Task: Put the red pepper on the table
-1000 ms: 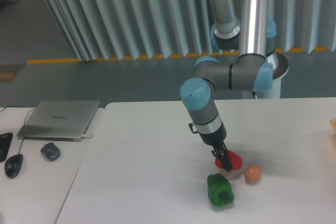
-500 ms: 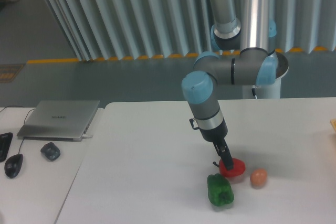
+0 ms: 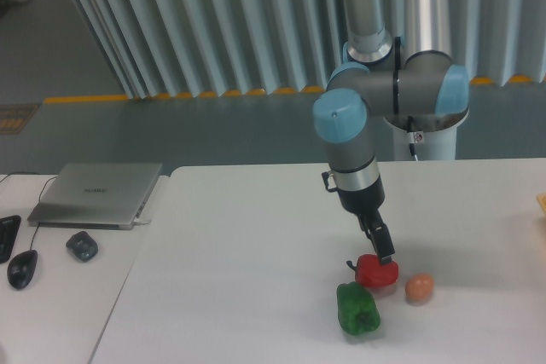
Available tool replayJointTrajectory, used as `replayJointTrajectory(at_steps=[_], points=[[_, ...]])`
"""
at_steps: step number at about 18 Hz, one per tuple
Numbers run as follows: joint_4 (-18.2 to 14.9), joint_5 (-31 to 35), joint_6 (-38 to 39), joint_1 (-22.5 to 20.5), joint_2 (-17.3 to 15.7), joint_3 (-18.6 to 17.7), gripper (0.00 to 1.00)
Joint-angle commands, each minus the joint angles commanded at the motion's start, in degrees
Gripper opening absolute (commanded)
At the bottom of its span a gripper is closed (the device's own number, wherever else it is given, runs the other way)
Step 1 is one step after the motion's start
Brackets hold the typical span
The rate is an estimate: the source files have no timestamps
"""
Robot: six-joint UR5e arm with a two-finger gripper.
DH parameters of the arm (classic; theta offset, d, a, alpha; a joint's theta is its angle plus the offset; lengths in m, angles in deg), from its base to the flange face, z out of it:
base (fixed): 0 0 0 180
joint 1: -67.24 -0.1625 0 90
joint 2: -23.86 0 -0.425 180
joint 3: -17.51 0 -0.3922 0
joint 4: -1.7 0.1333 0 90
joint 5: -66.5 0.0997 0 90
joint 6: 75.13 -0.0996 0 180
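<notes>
The red pepper (image 3: pixel 376 273) rests on the white table (image 3: pixel 239 245) at the front right, its dark stem pointing left. My gripper (image 3: pixel 383 252) hangs just above the pepper's top right edge, its dark fingers (image 3: pixel 380 238) angled down and right. The fingers show edge-on as one dark shape, with their tips at the pepper's top and not around its body. The pepper lies on the table on its own, so the gripper reads as open.
A green pepper (image 3: pixel 358 309) lies just in front of the red one, almost touching it. A small orange-pink ball (image 3: pixel 419 288) sits to its right. On the adjoining desk at the left are a laptop (image 3: pixel 98 193) and a mouse (image 3: pixel 22 268).
The arm has swung right and lifted, so the fingers went from low on the pepper to its top edge. The pepper slid slightly right and down, then stayed put.
</notes>
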Motion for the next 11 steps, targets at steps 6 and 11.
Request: replayJointTrajectory(at_steps=[6,11], points=[[-4.85,-4.66,-2.80,-3.78,-0.61,1.51,1.00],[-4.77,-4.84,-5.10,-5.28,-2.90,0.01,1.00]])
